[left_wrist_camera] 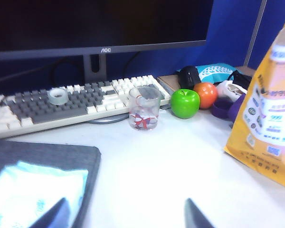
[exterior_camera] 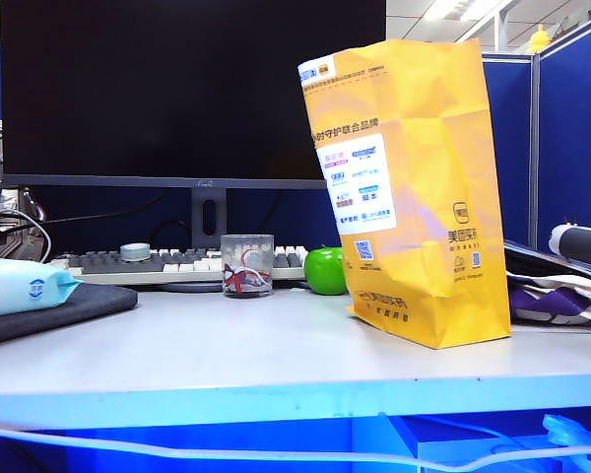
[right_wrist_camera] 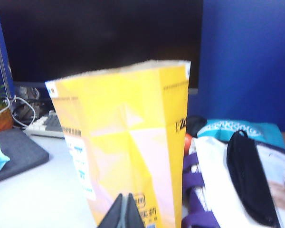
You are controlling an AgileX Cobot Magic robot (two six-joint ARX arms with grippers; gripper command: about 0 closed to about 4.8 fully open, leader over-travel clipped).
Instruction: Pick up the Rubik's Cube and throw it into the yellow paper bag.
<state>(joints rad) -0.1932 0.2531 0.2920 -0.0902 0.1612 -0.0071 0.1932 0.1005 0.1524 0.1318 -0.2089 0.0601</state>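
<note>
The yellow paper bag point(exterior_camera: 414, 187) is standing upright on the table point(exterior_camera: 256, 345), right of the green apple point(exterior_camera: 325, 270). The Rubik's Cube is showing nowhere. The left gripper point(left_wrist_camera: 126, 216) is hovering with fingers spread, holding nothing. The right gripper point(right_wrist_camera: 126, 211) is sitting pressed together before the bag.

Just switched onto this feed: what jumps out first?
The tall yellow paper bag dominates the desk's right side, standing upright beside a green apple. A clear cup sits before the keyboard under the dark monitor. No Rubik's Cube shows; the left pincer stands open, the right pincer shut.
</note>
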